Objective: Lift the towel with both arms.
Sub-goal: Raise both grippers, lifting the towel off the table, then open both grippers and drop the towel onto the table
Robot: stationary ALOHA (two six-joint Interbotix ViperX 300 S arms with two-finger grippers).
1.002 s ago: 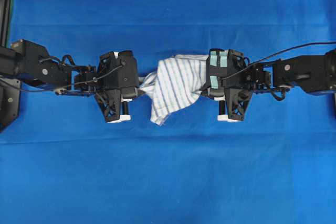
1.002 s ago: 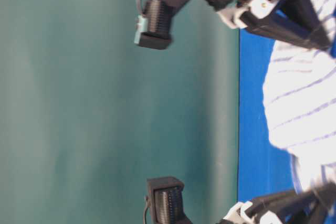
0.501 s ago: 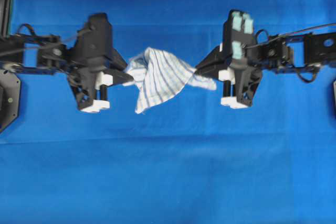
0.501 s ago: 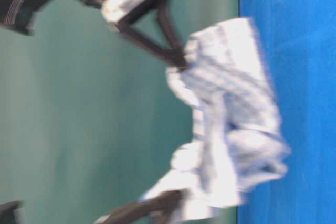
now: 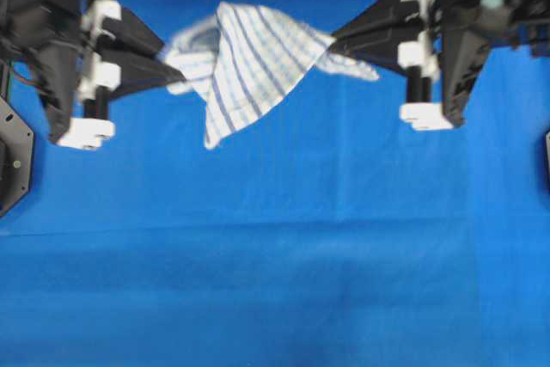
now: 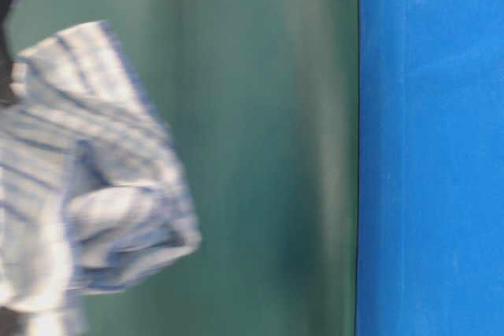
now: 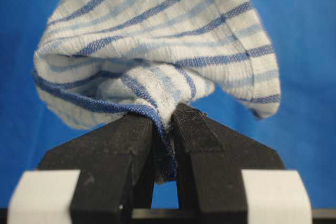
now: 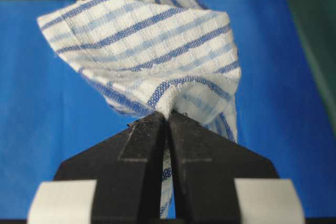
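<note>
- Two grippers carry one towel point(image 5: 249, 62) between them, clear of the blue tablecloth point(image 5: 284, 255); in the table-level view the cloth hangs well away from the blue surface.
- Left gripper point(image 7: 164, 129): jaws pressed together on a bunched edge of the towel, a hemmed fold wedged between the black fingers point(image 7: 118, 145).
- Right gripper point(image 8: 167, 121): jaws likewise pinching a gathered corner, fabric puckered at the tips.
- Handling, as judged: light, limp and soft; it sags into a pointed drape between the two holds and keeps no shape of its own.
- Best holds appear to be opposite edges or corners, where the hem gives the fingers a thicker ridge; a thin single layer could slip out.
- Material: thin woven cotton-like cloth, white with blue and grey check stripes, slightly ribbed; fingers are matte black plastic on white blocks point(image 5: 86, 131).
</note>
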